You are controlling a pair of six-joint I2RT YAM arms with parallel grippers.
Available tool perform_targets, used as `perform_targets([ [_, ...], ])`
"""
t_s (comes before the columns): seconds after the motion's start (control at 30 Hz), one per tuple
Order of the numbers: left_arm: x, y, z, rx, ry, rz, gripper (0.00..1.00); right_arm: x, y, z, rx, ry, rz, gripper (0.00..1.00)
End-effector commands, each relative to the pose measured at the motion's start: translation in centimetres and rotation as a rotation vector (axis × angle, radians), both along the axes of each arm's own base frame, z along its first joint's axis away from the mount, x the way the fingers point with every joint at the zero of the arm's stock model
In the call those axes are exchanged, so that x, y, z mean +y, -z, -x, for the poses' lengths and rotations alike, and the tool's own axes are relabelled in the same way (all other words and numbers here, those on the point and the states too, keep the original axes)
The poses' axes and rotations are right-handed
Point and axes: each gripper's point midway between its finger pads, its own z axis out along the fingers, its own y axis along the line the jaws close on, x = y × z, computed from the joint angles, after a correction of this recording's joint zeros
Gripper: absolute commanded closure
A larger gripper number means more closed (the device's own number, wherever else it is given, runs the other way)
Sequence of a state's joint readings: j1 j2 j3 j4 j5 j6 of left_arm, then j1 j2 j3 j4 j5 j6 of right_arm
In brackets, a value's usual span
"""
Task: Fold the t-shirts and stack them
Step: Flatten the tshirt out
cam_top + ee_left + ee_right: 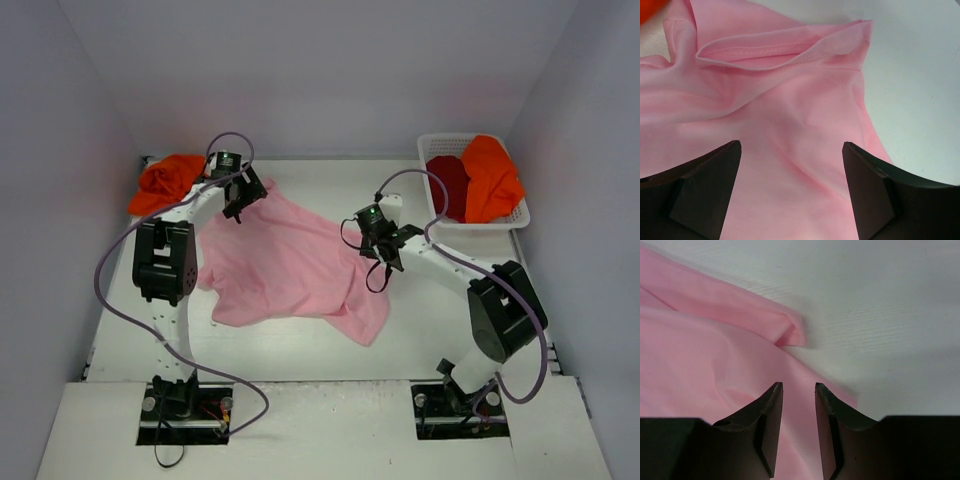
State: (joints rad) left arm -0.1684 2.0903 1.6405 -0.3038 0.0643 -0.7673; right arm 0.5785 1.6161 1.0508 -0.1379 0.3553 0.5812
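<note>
A light pink t-shirt lies spread and rumpled in the middle of the table. My left gripper hovers over its far left corner, jaws wide open, pink cloth with a hemmed fold below them. My right gripper is over the shirt's right edge, its jaws a narrow gap apart with flat pink cloth beneath and nothing pinched. One orange t-shirt is bunched at the far left. A dark red t-shirt and a second orange t-shirt lie in the basket.
A white latticed basket stands at the back right corner. White walls close in the table on the left, back and right. Bare white table shows to the right of the pink shirt.
</note>
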Motion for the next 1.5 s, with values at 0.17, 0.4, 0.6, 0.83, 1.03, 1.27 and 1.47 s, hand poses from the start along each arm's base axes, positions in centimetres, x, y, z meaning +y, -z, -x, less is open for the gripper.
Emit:
perform_targets([
  [0.17, -0.7, -5.6, -1.6, -0.148, 0.0, 0.04, 0.23, -1.5, 1.1, -2.2, -0.022, -0.006, -0.037, 0.71],
  [0.4, -0.7, -4.8, -1.8, -0.136, -0.002, 0.038, 0.23, -1.7, 1.7, -3.3, -0.036, -0.013, -0.051, 0.72],
  [0.6, -0.5, -4.2, -1.7, -0.126, -0.004, 0.029, 0.23, -1.0, 2.7, -3.6, -0.021, -0.034, -0.061, 0.72],
  [0.83, -0.3, -3.9, -1.8, -0.122, -0.006, 0.021, 0.23, -0.8, 3.6, -4.1, -0.013, -0.043, -0.052, 0.72],
  [1.03, -0.1, -3.7, -1.8, -0.12, -0.011, 0.02, 0.23, -0.7, 4.3, -4.6, -0.008, -0.054, -0.034, 0.72],
  [1.27, 0.7, -3.9, -2.0, -0.125, -0.024, 0.015, 0.23, -0.5, 4.3, -5.1, -0.019, -0.063, -0.029, 0.75],
  [1.47, 0.7, -4.2, -2.1, -0.132, -0.024, 0.016, 0.23, -0.4, 3.8, -5.8, -0.035, -0.074, -0.016, 0.76],
])
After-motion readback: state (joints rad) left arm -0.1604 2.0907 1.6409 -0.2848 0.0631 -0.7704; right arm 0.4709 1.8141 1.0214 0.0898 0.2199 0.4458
